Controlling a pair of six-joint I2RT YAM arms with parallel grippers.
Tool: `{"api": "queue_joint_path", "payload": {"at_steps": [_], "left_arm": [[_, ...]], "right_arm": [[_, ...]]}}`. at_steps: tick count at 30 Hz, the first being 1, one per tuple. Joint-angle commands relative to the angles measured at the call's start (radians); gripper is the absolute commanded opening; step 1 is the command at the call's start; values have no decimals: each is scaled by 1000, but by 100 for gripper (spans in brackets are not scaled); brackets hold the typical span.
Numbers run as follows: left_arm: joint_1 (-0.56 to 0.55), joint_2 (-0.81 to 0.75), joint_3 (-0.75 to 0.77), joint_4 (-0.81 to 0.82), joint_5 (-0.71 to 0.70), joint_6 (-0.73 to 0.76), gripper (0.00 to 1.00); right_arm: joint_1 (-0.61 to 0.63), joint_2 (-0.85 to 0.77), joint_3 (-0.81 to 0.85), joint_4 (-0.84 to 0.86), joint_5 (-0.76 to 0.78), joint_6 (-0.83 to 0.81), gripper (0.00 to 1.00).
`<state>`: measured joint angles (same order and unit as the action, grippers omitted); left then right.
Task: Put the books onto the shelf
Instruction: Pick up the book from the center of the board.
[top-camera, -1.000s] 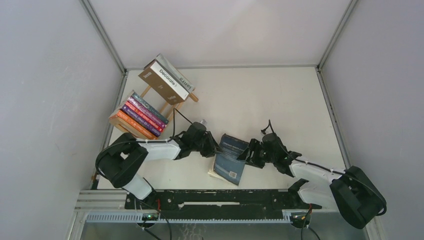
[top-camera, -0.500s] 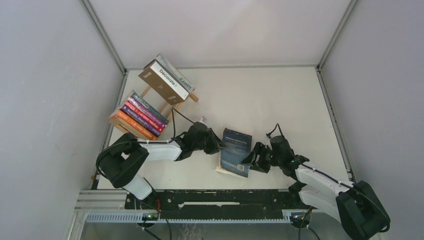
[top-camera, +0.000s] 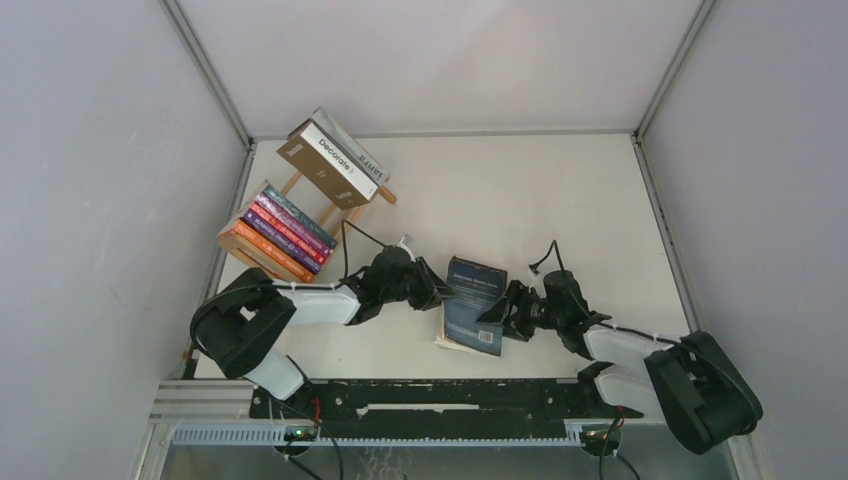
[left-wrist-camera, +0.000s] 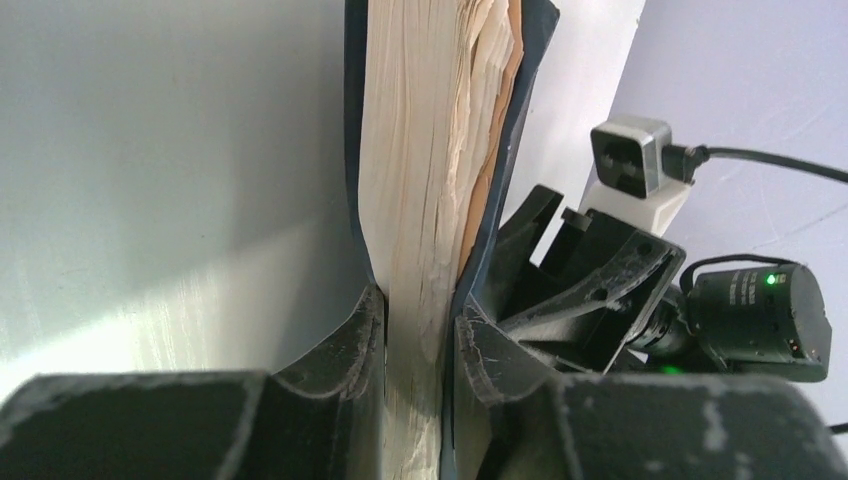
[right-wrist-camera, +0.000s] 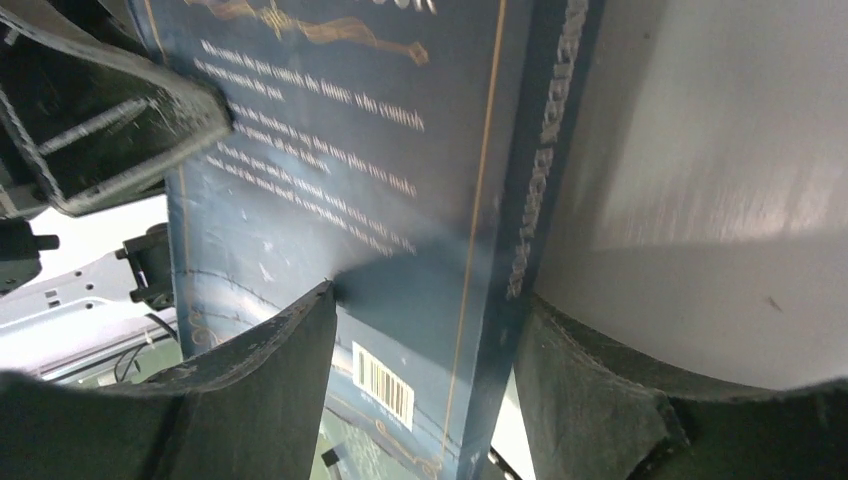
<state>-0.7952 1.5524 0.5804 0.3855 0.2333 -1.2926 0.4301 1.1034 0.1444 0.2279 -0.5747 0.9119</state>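
White table, wooden shelf far left, books stacked on it

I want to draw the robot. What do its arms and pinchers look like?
The left arm and right arm have white shells and black joints. Thin black cables loop off them. The fingers are black and scuffed; a green light glows on the right arm.

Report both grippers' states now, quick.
Left gripper: closed on the dark blue book, at its page edge.
Right gripper: straddles the same book's spine; clamped or loose cannot be told.
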Motion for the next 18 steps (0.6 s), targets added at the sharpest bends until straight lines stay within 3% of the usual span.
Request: {"api": "queue_joint_path", "payload": {"at_steps": [1,8,12,17,18], "left_arm": [[3,-33,-8,173,120,-41,0],[2,-59,-10,150,128,-34,0],[3,-59,5,143,140,-31,0],[3,-79,41,67,133,-4,1],[2,-94,50,35,127,6,5]], "right_arm": [[-19,85,-9,200,-10,2,70],[-47,156,-13,321,-54,-2,65],[-61,111,-4,292,-62,-21,43],[-82,-5,29,160,-58,-76,6],[-84,-26,37,137,-61,-85,0]]}}
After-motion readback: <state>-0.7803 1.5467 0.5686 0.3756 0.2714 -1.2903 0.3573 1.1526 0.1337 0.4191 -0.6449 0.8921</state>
